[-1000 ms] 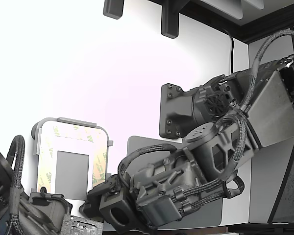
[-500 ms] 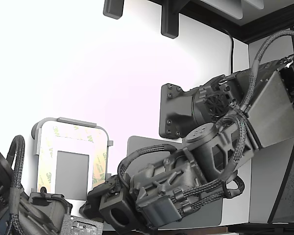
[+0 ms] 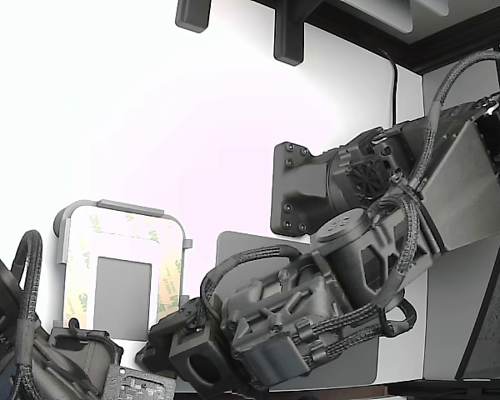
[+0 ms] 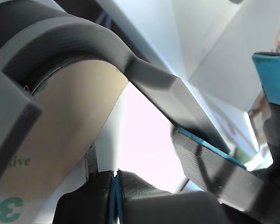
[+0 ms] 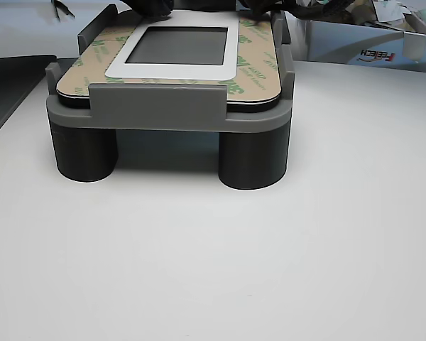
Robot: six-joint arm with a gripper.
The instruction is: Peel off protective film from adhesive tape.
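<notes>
Film right beside hand, fixture-held

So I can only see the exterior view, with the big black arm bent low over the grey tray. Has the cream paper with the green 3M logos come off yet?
Observer: Not that I can see. In the other view the cream paper film lies flat around the white rounded plate on the near and side strips. The far strip is hidden.
Visitor: What is the tray standing on?
Observer: The grey plastic fixture stands on dark round legs on a white table.
Visitor: How near is the arm's tip?
Observer: Very near, I judge. In the wrist view the film's tan surface, under a rounded fixture corner, fills much of the picture.
</notes>
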